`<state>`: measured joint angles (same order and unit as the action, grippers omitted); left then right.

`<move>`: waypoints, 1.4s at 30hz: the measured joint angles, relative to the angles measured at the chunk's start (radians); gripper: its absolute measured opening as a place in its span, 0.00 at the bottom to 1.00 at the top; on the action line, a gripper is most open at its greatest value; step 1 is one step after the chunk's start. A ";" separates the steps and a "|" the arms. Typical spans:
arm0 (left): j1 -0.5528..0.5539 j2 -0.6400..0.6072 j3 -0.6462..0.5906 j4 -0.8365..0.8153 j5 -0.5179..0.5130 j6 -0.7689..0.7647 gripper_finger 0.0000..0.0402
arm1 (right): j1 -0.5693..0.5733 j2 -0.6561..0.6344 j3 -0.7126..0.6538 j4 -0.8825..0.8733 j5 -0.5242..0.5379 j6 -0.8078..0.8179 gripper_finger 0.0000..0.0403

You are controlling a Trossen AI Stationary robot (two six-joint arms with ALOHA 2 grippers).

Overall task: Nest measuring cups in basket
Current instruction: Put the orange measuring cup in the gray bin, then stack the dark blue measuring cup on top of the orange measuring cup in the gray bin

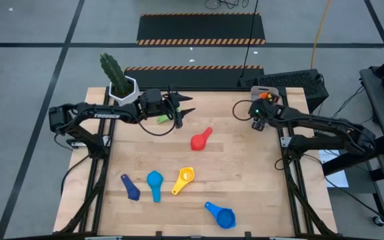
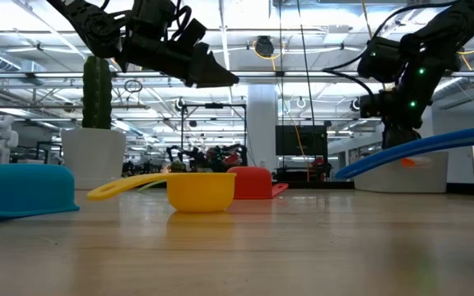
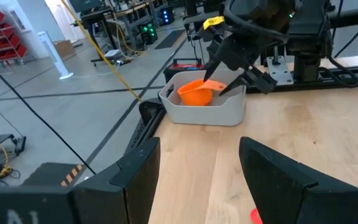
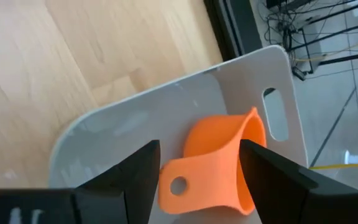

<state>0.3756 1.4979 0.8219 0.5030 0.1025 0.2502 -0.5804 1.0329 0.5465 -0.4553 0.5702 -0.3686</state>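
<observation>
The wooden table [image 1: 245, 180] has six cups lying loose: dark blue [image 1: 130, 187], light blue [image 1: 155, 181], yellow [image 1: 184, 179], blue [image 1: 222, 215], red and green. Farther back, the green cup [image 1: 161, 119] lies under the left gripper [image 1: 184, 113], whose jaws are part open and empty. Farthest, the right gripper [image 4: 197, 180] hangs part open over the basket [image 4: 135, 124]. The wrist views show the orange cup [image 4: 219, 158] inside it. One is in; six are left.

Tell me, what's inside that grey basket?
One orange cup lies tipped in the basket, its handle pointing up toward the right end effector, which hangs open above it. The floor under the cup is hidden; nothing else shows inside.
</observation>
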 joint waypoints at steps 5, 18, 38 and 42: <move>0.008 0.000 0.000 0.000 0.003 -0.024 0.56 | 0.000 -0.037 0.000 -0.010 0.000 0.026 0.53; 0.018 0.000 0.000 -0.005 0.031 -0.033 0.56 | 0.093 -0.161 0.000 0.082 0.001 0.137 0.53; -0.116 0.000 0.080 -0.171 0.094 -0.099 0.56 | 0.494 -0.179 0.000 0.240 -0.178 0.361 0.53; -0.224 0.004 0.149 -0.288 0.028 -0.099 0.56 | 0.538 -0.179 0.000 0.276 -0.182 0.322 0.53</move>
<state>0.1519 1.5021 0.9710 0.2152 0.1308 0.1513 -0.0419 0.8536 0.5465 -0.1795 0.3882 -0.0466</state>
